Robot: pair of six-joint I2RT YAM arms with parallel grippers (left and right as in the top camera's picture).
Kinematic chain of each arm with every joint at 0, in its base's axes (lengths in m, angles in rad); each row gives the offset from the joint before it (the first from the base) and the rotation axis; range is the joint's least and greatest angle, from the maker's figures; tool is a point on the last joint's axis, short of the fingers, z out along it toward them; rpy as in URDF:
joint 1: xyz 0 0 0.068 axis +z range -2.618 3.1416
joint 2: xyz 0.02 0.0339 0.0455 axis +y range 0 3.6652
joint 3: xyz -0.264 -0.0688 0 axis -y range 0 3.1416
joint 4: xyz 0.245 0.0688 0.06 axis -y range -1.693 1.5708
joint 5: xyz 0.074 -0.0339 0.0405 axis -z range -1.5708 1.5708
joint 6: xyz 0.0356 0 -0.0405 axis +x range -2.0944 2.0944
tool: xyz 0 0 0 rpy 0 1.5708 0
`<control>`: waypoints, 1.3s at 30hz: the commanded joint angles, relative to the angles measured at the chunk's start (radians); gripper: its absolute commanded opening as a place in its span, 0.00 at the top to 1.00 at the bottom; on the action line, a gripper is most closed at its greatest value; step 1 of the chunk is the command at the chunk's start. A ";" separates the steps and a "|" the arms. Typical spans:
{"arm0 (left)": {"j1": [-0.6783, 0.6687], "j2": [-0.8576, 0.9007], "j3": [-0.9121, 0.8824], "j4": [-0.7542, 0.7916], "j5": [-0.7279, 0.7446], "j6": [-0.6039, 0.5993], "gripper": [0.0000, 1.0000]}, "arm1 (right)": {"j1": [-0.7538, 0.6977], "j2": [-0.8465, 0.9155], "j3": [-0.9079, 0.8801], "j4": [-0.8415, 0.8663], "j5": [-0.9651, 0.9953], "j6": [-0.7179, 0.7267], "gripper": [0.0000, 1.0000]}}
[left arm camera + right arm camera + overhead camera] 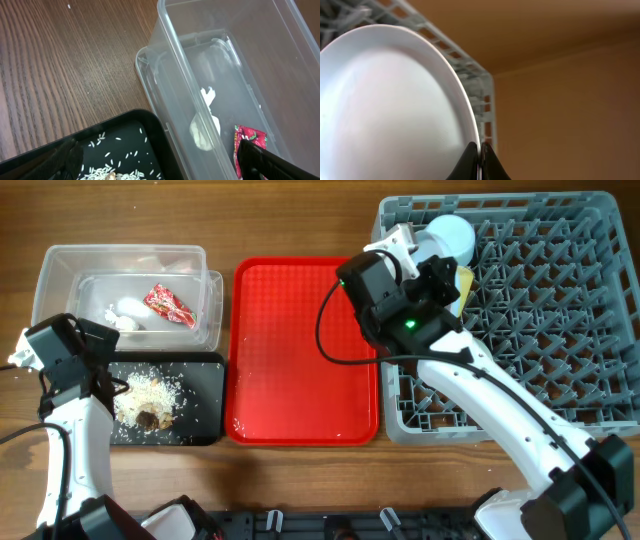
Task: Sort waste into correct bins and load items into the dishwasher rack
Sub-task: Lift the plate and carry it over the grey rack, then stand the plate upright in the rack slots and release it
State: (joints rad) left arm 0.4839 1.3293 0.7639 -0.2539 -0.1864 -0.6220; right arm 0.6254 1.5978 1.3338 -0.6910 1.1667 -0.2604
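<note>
Currently, right end effector (480,157) pinches the plate (395,110) rim over the rack (560,310); left end effector (162,165) gapes wide.

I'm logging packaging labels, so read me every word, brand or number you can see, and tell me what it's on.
Red snack wrapper in the clear tub: has printing, but it is too small and blurred to read.
Black tray, red tray, dishwasher rack, plate: no text visible.
</note>
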 commanded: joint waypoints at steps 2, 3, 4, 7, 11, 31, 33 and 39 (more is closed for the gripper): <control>0.005 -0.011 0.010 0.003 -0.006 0.015 0.00 | -0.002 0.016 -0.001 -0.063 -0.139 0.108 0.96; 0.005 -0.011 0.010 0.003 -0.006 0.016 0.00 | -0.002 0.016 -0.001 -0.087 -0.149 0.135 0.96; 0.005 -0.011 0.010 0.003 -0.006 0.015 0.00 | -0.002 0.016 -0.001 -0.097 -0.149 0.141 0.96; 0.005 -0.011 0.010 0.003 -0.006 0.015 0.00 | -0.002 0.016 -0.001 -0.118 -0.149 0.140 0.96; 0.005 -0.011 0.010 0.003 -0.006 0.015 0.00 | -0.002 0.016 -0.001 -0.161 -0.196 0.140 0.95; 0.005 -0.011 0.010 0.003 -0.006 0.016 0.00 | -0.071 -0.135 0.003 0.032 -0.456 0.234 0.45; 0.005 -0.011 0.010 0.003 -0.006 0.015 0.00 | -0.122 -0.185 0.003 0.040 -0.575 0.235 0.33; 0.005 -0.011 0.010 0.003 -0.006 0.016 0.00 | -0.281 -0.293 0.003 0.014 -0.877 0.236 0.00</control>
State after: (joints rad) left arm 0.4839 1.3293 0.7639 -0.2539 -0.1864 -0.6220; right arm 0.4007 1.3495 1.3331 -0.6590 0.5129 -0.0372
